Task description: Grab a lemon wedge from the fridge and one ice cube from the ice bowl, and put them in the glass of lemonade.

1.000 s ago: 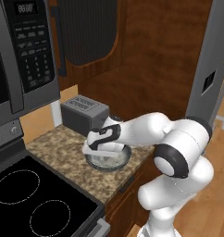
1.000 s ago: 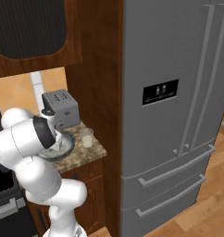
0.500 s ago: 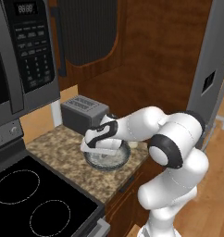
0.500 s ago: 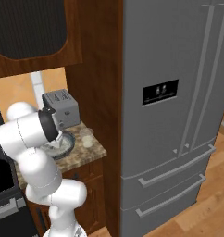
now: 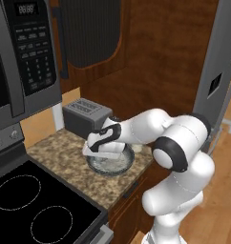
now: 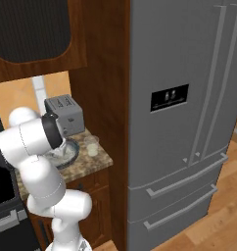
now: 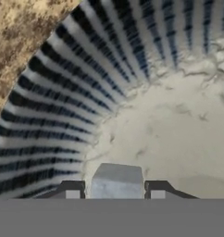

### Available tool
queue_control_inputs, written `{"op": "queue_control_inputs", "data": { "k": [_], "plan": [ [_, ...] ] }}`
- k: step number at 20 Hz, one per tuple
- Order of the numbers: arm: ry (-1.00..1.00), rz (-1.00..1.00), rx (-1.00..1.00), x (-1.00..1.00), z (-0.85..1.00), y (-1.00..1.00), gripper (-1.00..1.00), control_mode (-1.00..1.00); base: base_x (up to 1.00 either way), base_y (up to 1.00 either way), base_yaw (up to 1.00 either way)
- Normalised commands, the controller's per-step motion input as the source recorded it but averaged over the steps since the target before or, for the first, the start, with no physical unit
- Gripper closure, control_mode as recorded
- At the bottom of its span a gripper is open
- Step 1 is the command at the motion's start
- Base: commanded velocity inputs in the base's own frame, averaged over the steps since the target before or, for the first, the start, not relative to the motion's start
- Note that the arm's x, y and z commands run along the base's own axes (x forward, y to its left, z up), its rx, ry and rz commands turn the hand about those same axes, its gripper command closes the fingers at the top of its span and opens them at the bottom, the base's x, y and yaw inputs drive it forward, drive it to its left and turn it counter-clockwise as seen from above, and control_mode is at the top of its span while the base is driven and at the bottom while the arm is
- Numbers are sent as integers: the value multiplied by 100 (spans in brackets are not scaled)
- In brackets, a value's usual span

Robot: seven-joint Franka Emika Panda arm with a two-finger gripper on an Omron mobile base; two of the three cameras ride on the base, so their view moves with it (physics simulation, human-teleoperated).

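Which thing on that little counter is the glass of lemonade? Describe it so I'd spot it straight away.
Start at the tall grey steel fridge; left of it, past the wood panel, is a small speckled granite counter. At its right end stands the small translucent tumbler with pale contents, beside the wide grey-blue bowl and in front of the boxy silver toaster: it is the smallest and the one see-through thing there.

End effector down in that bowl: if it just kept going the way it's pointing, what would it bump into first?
The end effector points down into the ice bowl. A pale ice cube sits between its fingertips, so it would likely press that first, then the bowl's pale floor just behind; depth there is hard to judge.
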Motion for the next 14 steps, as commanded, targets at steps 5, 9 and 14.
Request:
{"op": "queue_control_inputs", "data": {
  "k": [5, 9, 14],
  "plan": [
    [0, 0, 0, 1, -1, 0, 100, -100, 0, 0, 0],
    [0, 0, 0, 0, 0, 0, 100, -100, 0, 0, 0],
    [0, 0, 0, -25, 48, -10, 100, -100, 0, 0, 0]
  ]
}}
